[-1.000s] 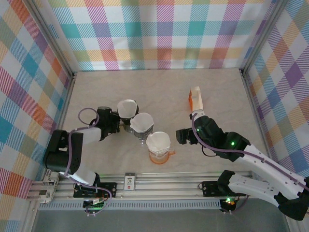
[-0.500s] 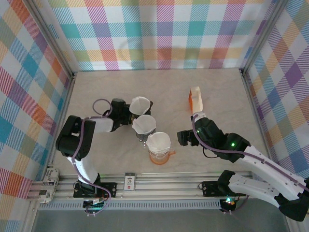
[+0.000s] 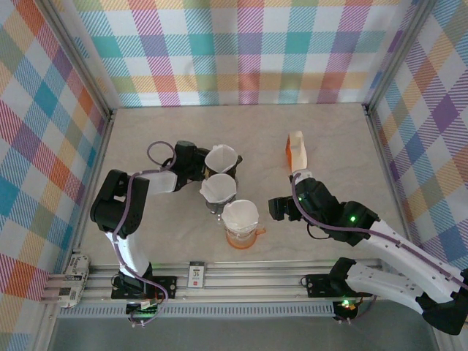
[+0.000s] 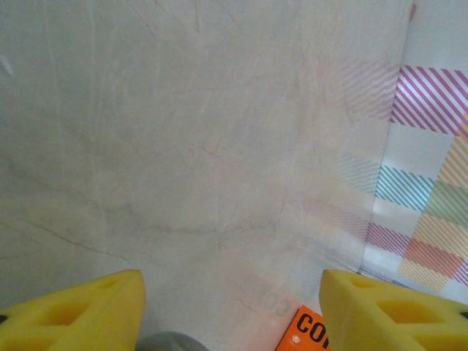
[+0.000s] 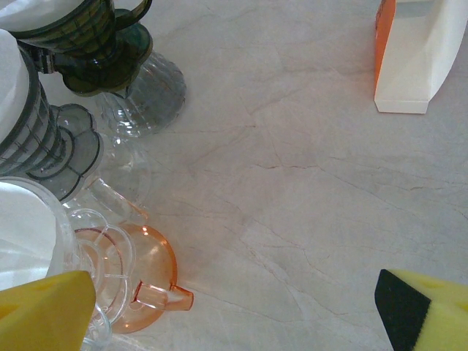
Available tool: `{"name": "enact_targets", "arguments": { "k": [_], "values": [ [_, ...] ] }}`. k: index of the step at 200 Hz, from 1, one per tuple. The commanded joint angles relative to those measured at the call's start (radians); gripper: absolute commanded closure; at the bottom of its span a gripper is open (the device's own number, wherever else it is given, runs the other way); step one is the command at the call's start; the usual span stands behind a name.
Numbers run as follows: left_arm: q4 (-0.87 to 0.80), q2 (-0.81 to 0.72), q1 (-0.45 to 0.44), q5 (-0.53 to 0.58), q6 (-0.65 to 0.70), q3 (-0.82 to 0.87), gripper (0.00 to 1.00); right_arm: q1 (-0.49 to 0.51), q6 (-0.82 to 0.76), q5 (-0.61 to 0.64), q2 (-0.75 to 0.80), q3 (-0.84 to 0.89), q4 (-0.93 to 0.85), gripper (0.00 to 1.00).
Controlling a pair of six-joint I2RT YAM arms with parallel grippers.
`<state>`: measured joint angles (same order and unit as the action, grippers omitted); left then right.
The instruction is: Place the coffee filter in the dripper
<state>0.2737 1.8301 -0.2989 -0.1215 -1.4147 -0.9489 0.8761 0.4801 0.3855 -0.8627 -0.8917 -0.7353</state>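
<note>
Three drippers stand clustered left of centre, each with a white coffee filter in it: a dark dripper (image 3: pixel 222 157), a grey dripper (image 3: pixel 218 189) and an orange-based clear dripper (image 3: pixel 240 217). My left gripper (image 3: pixel 203 159) is tilted just above the table against the left side of the dark dripper. Its yellow fingers (image 4: pixel 73 314) stand apart, with bare table between them and a grey edge low in the gap. My right gripper (image 3: pixel 278 207) hovers open just right of the orange dripper (image 5: pixel 124 281), holding nothing. The dark dripper (image 5: pixel 95 33) is at the right wrist view's top left.
An orange and white filter box (image 3: pixel 295 150) stands right of centre, beyond my right gripper; its white side (image 5: pixel 413 58) faces the right wrist camera and its orange corner (image 4: pixel 303 333) shows in the left wrist view. Checked walls enclose the table.
The left gripper has slid the dark dripper with its filter to the right, behind the grey one, and its jaws have widened. The right arm has stayed put.
</note>
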Motion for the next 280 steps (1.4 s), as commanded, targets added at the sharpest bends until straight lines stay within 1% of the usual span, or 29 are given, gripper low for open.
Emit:
{"name": "enact_targets", "arguments": {
  "k": [1, 15, 40, 57, 78, 89, 102, 115, 129, 134, 143, 155, 160, 173, 188, 204, 213, 224, 235, 253, 266, 280],
  "values": [
    [-0.075, -0.094, 0.067, 0.008, 0.058, 0.037, 0.30, -0.005, 0.005, 0.019, 0.013, -0.001, -0.003, 0.01],
    [-0.118, -0.170, 0.110, 0.014, 0.099, 0.069, 0.30, -0.006, 0.005, 0.023, 0.015, -0.004, 0.000, 0.01],
    [-0.293, -0.345, 0.166, 0.063, 0.239, 0.074, 0.27, -0.006, -0.007, 0.023, 0.025, -0.005, 0.012, 0.01],
    [-0.461, -0.436, 0.170, 0.114, 0.408, 0.007, 0.21, -0.006, -0.021, 0.023, 0.035, 0.003, 0.032, 0.01],
    [-0.656, -0.474, 0.165, 0.144, 0.643, -0.102, 0.19, -0.006, -0.044, 0.015, 0.045, 0.015, 0.061, 0.01],
    [-0.705, -0.496, 0.159, 0.176, 0.742, -0.122, 0.19, -0.005, -0.048, 0.018, 0.045, 0.020, 0.068, 0.01],
    [-0.727, -0.539, 0.151, 0.237, 0.822, -0.109, 0.19, -0.006, -0.049, 0.022, 0.046, 0.031, 0.079, 0.01],
    [-0.680, -0.588, 0.140, 0.276, 0.896, -0.063, 0.19, -0.005, -0.046, 0.027, 0.047, 0.041, 0.092, 0.01],
    [-0.565, -0.648, 0.122, 0.343, 0.976, 0.022, 0.18, -0.006, -0.044, 0.032, 0.047, 0.049, 0.105, 0.01],
    [-0.506, -0.668, 0.119, 0.374, 1.007, 0.059, 0.17, -0.006, -0.044, 0.033, 0.047, 0.049, 0.109, 0.01],
    [-0.456, -0.696, 0.118, 0.449, 1.030, 0.108, 0.16, -0.006, -0.047, 0.034, 0.046, 0.050, 0.114, 0.01],
    [-0.408, -0.706, 0.122, 0.555, 1.086, 0.149, 0.11, -0.006, -0.051, 0.036, 0.044, 0.048, 0.117, 0.01],
    [-0.385, -0.701, 0.125, 0.589, 1.116, 0.164, 0.10, -0.005, -0.054, 0.036, 0.045, 0.049, 0.118, 0.01],
    [-0.304, -0.669, 0.133, 0.632, 1.223, 0.204, 0.10, -0.005, -0.056, 0.044, 0.043, 0.050, 0.117, 0.01],
    [-0.232, -0.595, 0.146, 0.635, 1.316, 0.247, 0.10, -0.006, -0.061, 0.053, 0.044, 0.055, 0.117, 0.01],
    [-0.138, -0.526, 0.153, 0.647, 1.361, 0.299, 0.10, -0.005, -0.057, 0.069, 0.045, 0.056, 0.109, 0.01],
    [-0.064, -0.510, 0.160, 0.636, 1.354, 0.339, 0.10, -0.005, -0.058, 0.076, 0.048, 0.056, 0.107, 0.01],
    [0.037, -0.504, 0.172, 0.564, 1.337, 0.379, 0.10, -0.006, -0.060, 0.084, 0.048, 0.056, 0.105, 0.01],
    [0.106, -0.475, 0.175, 0.557, 1.313, 0.388, 0.09, -0.006, -0.059, 0.094, 0.044, 0.057, 0.102, 0.01],
    [0.126, -0.397, 0.181, 0.580, 1.348, 0.355, 0.10, -0.006, -0.062, 0.096, 0.037, 0.060, 0.108, 0.01],
    [0.165, -0.362, 0.208, 0.515, 1.349, 0.363, 0.10, -0.007, -0.058, 0.104, 0.031, 0.057, 0.112, 0.01],
    [0.206, -0.317, 0.224, 0.495, 1.334, 0.382, 0.10, -0.008, -0.044, 0.141, 0.023, 0.053, 0.117, 0.01]
  ]
}}
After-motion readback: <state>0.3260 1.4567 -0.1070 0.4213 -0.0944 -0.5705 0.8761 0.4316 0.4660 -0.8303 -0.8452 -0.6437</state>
